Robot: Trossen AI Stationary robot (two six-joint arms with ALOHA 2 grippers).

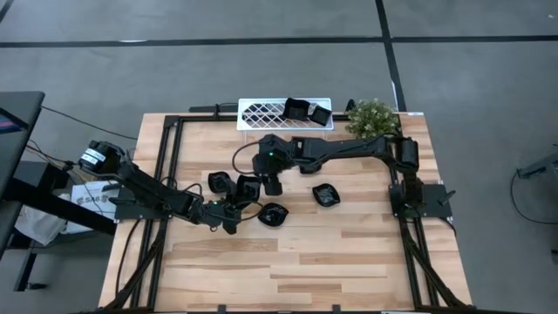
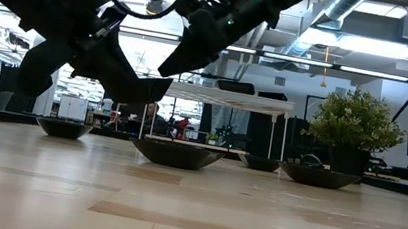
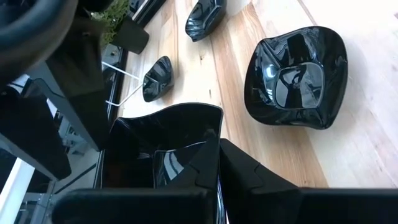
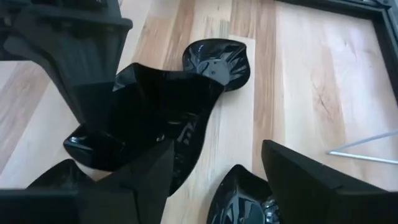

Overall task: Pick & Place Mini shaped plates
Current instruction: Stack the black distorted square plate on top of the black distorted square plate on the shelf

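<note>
The wooden table carries everything, and the white lattice rack at its far edge serves as the landmark. Two black plates already stand in the rack's right end, next to a small potted plant.

The right arm reaches from the plant side to a spot just in front of the rack's middle. Its right gripper stands with jaws spread wide over a squarish plate; in the right wrist view the plate sits between and just beyond the two dark fingers, and no finger can be seen pressing on it.

The left arm comes in from the table's left side, farther from the rack. Its left gripper is clenched on the rim of that same squarish plate, seen in the left wrist view as a glossy black dish with sharp folded corners.

Loose on the wood, among others: a rounded lobed plate farther from the rack than the grippers, another to its right, and one left of the right gripper. All are small, shiny and black.
</note>
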